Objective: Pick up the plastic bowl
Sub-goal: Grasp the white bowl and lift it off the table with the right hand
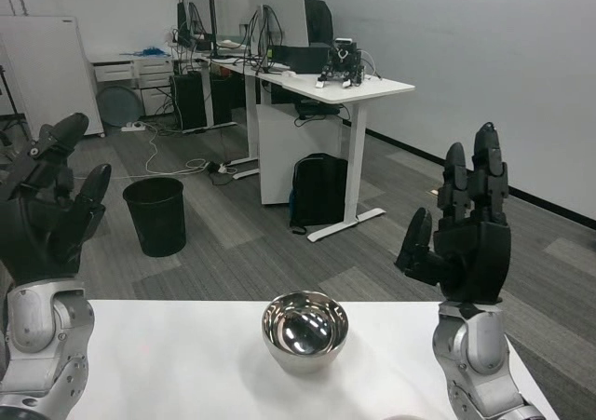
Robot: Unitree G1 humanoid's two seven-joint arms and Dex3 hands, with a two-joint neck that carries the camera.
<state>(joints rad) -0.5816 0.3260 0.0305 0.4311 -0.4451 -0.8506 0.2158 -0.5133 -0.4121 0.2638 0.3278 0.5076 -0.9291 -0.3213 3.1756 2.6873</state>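
Observation:
A shiny silver bowl (304, 331) stands upright on the white table (186, 364), near its far edge and about midway between my arms. My left hand (42, 215) is raised above the table's left side, fingers apart, holding nothing. My right hand (466, 229) is raised to the right of the bowl with its fingers pointing up and spread, also holding nothing. Both hands are well above the bowl and apart from it.
Beyond the table lies grey carpet with a black waste bin (155, 216), a white desk (349, 89) with a black backpack (318, 192) under it, and more desks with monitors at the back. A white board (51, 75) stands at the left.

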